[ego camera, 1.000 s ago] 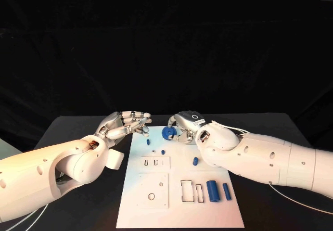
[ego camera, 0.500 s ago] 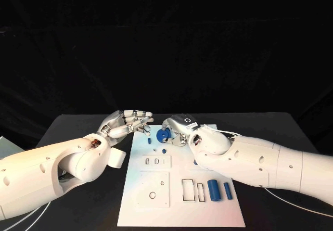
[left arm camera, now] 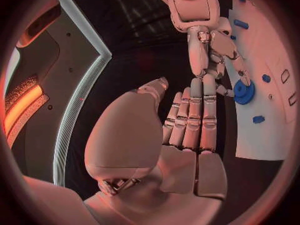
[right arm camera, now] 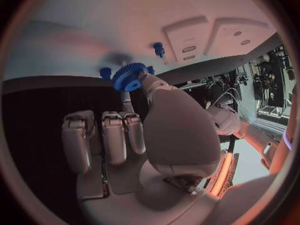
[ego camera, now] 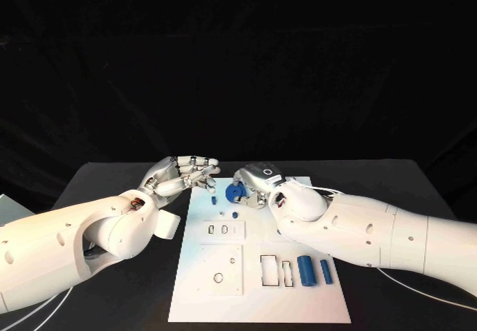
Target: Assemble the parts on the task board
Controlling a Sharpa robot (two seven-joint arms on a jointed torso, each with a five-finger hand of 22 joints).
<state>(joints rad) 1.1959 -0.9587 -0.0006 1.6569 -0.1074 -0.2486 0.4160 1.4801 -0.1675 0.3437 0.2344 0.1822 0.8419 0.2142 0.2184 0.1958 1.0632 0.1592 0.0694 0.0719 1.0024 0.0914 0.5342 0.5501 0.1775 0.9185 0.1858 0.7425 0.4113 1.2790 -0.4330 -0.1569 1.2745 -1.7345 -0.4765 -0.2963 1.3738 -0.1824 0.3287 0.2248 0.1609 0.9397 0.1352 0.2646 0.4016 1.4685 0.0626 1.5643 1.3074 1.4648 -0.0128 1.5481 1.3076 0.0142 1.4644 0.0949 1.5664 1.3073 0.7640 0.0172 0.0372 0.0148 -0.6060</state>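
Note:
The white task board (ego camera: 258, 289) lies in the middle of the black table. My right hand (ego camera: 256, 179) holds a blue gear (ego camera: 236, 192) over the board's far end; the right wrist view shows the gear (right arm camera: 128, 76) pinched at the fingertips of that hand (right arm camera: 156, 135). My left hand (ego camera: 185, 175) hovers just left of the board's far corner, close to the right hand. Its fingers (left arm camera: 190, 117) are bent side by side, thumb apart, with nothing in them. A small blue peg (ego camera: 214, 201) stands on the board beside the gear.
Two blue cylinders (ego camera: 306, 270) (ego camera: 326, 272) lie at the board's near right beside rectangular slots (ego camera: 268, 272). A small blue piece (ego camera: 236, 215) sits near the board's middle. Both forearms reach across the table's near half.
My right hand has carried the gear a little to the left, nearer the left hand. The left hand has hardly moved.

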